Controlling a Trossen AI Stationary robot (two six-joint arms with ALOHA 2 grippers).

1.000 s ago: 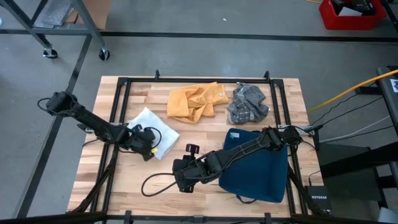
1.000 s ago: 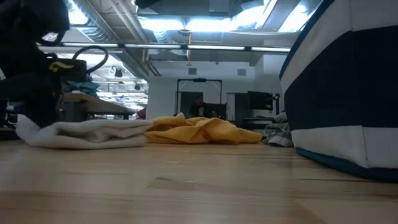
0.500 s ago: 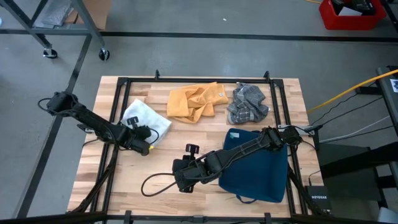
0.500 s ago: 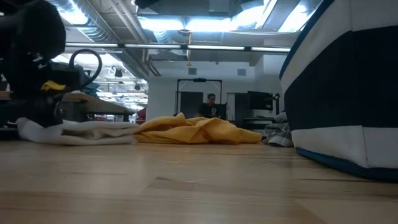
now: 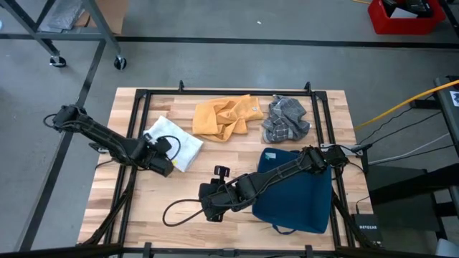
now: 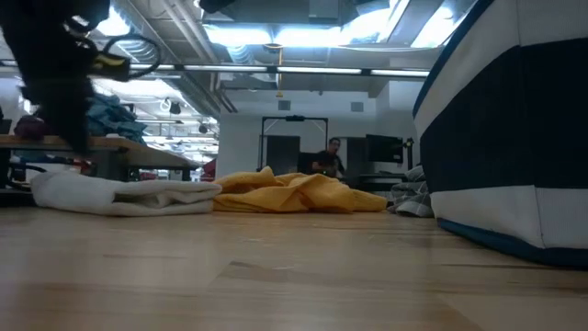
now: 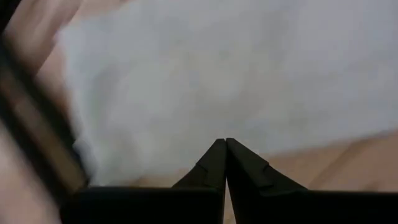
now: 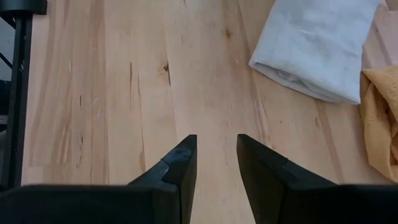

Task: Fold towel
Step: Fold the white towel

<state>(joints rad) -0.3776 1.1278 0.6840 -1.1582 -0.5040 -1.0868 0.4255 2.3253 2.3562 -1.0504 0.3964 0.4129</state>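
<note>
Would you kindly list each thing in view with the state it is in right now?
White towel: folded, lying flat on the table.
Yellow cloth: crumpled, unfolded.
Grey cloth: crumpled in a heap.
Blue bag: standing on the table under the right arm.
Left gripper: shut, empty, over the white towel.
Right gripper: open, empty, above bare wood.
</note>
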